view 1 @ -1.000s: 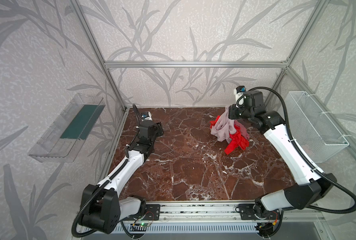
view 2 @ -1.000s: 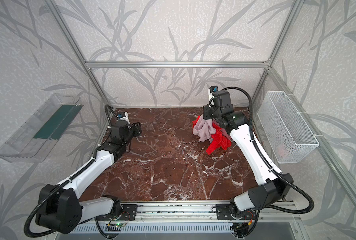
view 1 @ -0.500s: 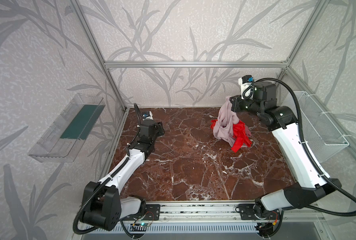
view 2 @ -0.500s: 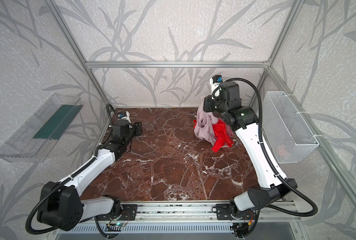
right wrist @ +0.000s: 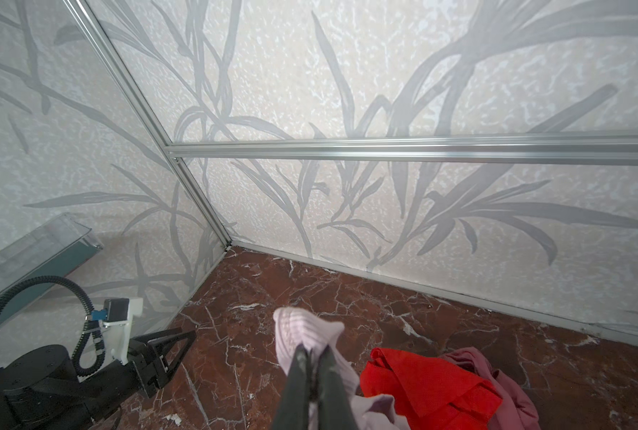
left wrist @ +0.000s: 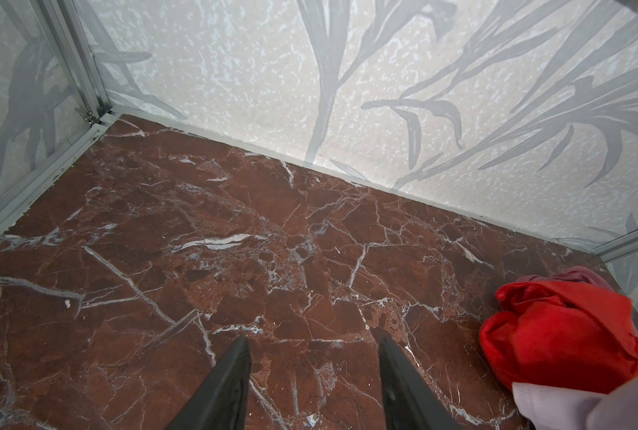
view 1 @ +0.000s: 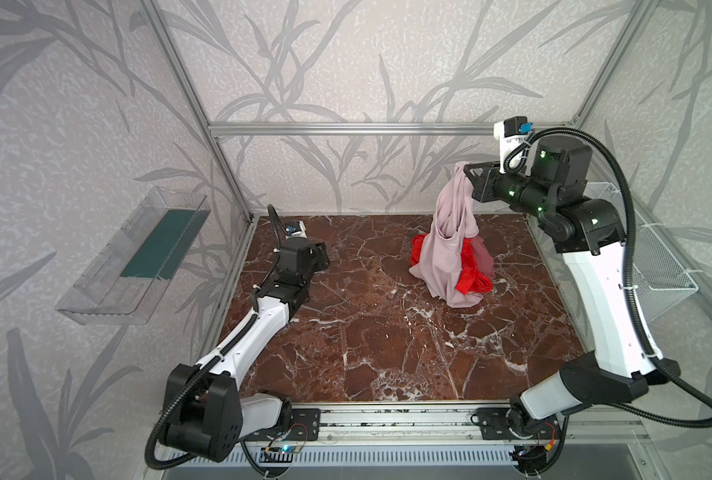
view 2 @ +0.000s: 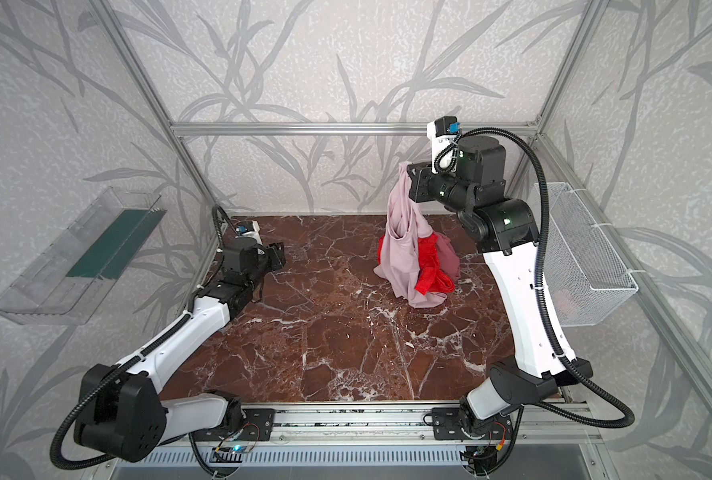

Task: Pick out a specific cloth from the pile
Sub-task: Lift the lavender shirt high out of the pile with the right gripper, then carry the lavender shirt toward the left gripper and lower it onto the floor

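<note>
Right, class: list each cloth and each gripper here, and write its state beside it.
pale lilac cloth: pinched at its top, hanging stretched, lower end on the table.
red cloth: crumpled on the table, against the pale lilac cloth.
mauve cloth: crumpled on the table, behind the red cloth.
right gripper: raised, shut on the pale lilac cloth.
left gripper: low over the table, open, empty.
</note>
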Motion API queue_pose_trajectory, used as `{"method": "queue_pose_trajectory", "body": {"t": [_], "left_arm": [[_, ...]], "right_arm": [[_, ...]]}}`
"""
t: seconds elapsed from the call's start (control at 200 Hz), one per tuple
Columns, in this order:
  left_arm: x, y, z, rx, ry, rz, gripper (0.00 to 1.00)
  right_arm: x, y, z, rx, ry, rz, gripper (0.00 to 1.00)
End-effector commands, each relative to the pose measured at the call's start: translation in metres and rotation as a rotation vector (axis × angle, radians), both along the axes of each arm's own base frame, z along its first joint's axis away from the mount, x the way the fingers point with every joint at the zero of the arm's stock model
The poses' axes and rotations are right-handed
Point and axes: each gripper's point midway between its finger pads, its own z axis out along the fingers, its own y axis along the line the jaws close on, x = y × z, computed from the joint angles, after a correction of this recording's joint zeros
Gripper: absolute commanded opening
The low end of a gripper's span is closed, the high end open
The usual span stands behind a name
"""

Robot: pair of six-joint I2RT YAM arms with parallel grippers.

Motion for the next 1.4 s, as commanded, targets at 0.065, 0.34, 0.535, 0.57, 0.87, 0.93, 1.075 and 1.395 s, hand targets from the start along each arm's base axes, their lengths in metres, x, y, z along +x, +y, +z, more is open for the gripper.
{"method": "queue_pose_trajectory", "body": {"t": [0.065,0.34,0.535,0.57,0.87,0.93,1.075,1.395], "left_arm": [[-0.005,-0.003,0.029,-0.031,-0.054,-0.014,0.53],[-0.015,-0.002,0.047,-0.041,-0.09,-0.021,0.53],[-0.025,-0.001,0.059,-0.054,-0.113,-0.028,0.53],[-0.027,0.0,0.062,-0.058,-0.118,-0.025,0.52],[-0.05,0.006,0.078,-0.057,-0.087,-0.014,0.51],[-0.056,0.008,0.082,-0.06,-0.083,-0.01,0.5],[-0.072,0.012,0.094,-0.079,-0.094,-0.006,0.49],[-0.109,0.022,0.105,-0.081,-0.092,0.007,0.49]], "right_arm": [[-0.015,0.002,0.033,0.055,-0.067,0.053,0.0],[-0.047,0.016,0.067,0.148,-0.105,0.19,0.0],[-0.065,0.018,0.084,0.189,-0.131,0.241,0.0],[-0.069,0.019,0.086,0.2,-0.13,0.256,0.0],[-0.091,0.034,0.103,0.299,-0.111,0.382,0.0],[-0.098,0.042,0.102,0.297,-0.107,0.414,0.0],[-0.113,0.061,0.105,0.289,-0.115,0.463,0.0],[-0.128,0.134,0.083,0.214,-0.061,0.585,0.0]]}}
